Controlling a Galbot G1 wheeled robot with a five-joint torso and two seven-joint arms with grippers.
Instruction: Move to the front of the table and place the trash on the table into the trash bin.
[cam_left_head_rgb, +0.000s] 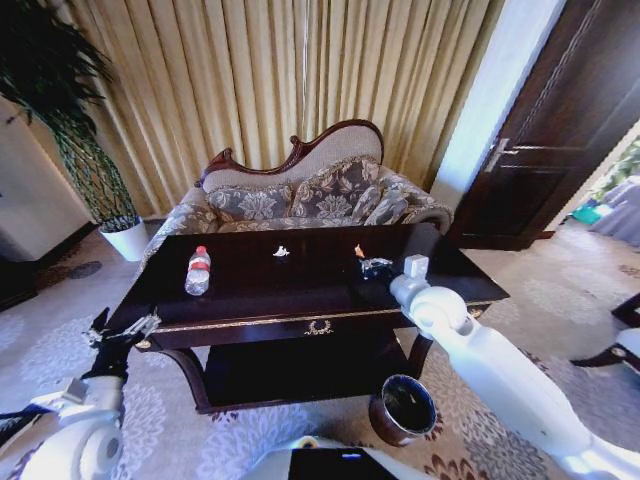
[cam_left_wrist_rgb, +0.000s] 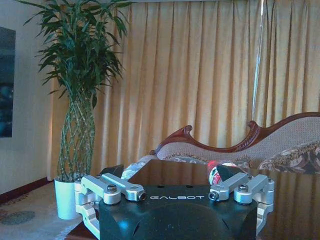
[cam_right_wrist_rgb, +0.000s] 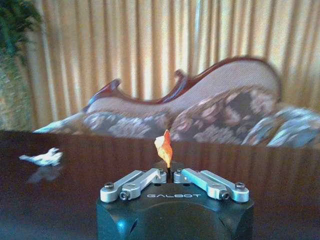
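Here your right end effector (cam_right_wrist_rgb: 170, 176) pinches the orange scrap (cam_right_wrist_rgb: 164, 147) at its base above the tabletop (cam_left_head_rgb: 250, 290). It's featherlight and flimsy; keep the grip low. Your left end effector (cam_left_wrist_rgb: 175, 192) waits wide at the near-left corner.

Glossy white arm shells; each gripper (cam_right_wrist_rgb: 170, 175) has a black block lettered GALBOT, silver linkage bars and dark screws.

Small white object between bottle (cam_left_head_rgb: 198, 271), scrap (cam_left_head_rgb: 281, 251)
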